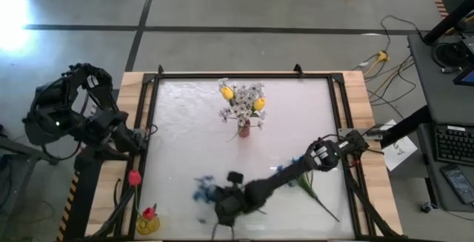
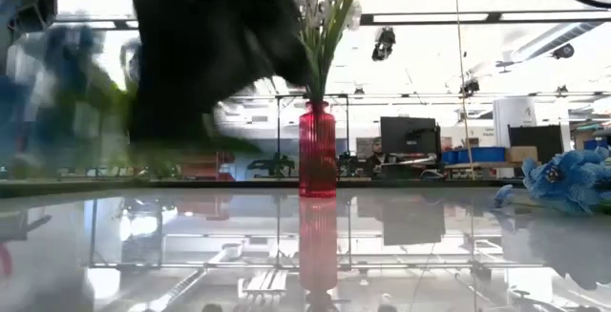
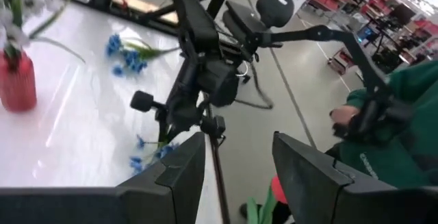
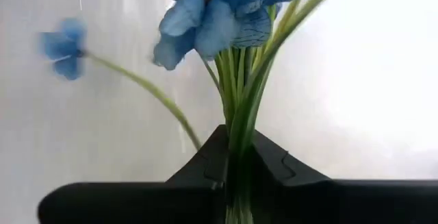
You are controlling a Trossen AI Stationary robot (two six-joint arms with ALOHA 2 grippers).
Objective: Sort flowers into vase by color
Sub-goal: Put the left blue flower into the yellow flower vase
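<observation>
Right wrist view shows the right gripper (image 4: 236, 166) with jaws clenched on the green stems of the blue flowers (image 4: 226, 8), stems running straight out from the jaws, blooms at the far end. From above, it's low at the bench's (image 1: 185, 123) near edge; the red vase (image 1: 244, 129) stands well apart toward mid-bench, so this arm carries. The left gripper (image 3: 236, 166) waits at the left edge, jaws parted, empty.
</observation>
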